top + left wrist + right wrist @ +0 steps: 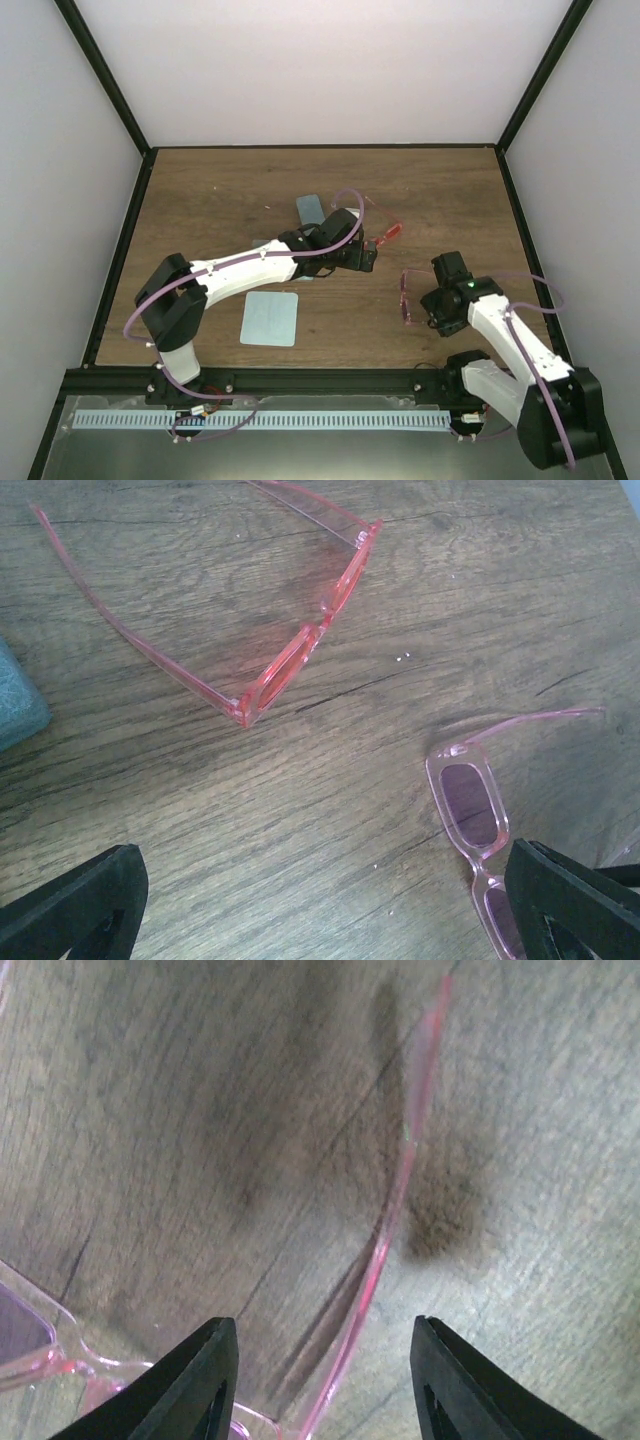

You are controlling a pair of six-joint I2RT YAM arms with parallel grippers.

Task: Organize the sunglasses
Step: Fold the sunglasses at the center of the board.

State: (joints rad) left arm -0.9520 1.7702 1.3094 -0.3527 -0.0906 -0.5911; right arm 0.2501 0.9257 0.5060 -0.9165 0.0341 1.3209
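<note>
The right fingers (pixel 190 1380), half-open and empty, are straddling a temple of the translucent pink thin-framed sunglasses (pixel 468 810) lying on the wooden desk (pixel 200 200). Judging by this, they are lining up a grasp, and closing squarely comes next. The left fingers (pixel 80 900) are gaping, empty.

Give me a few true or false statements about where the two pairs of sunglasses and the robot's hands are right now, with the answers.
1. The left hand is wide open and holds nothing. True.
2. The red-orange sunglasses are folded shut. False: their temples are spread open.
3. One temple of the pink sunglasses runs between the fingers of the right hand. True.
4. The pink sunglasses sit inside a case. False: they lie on the bare wooden table.
</note>
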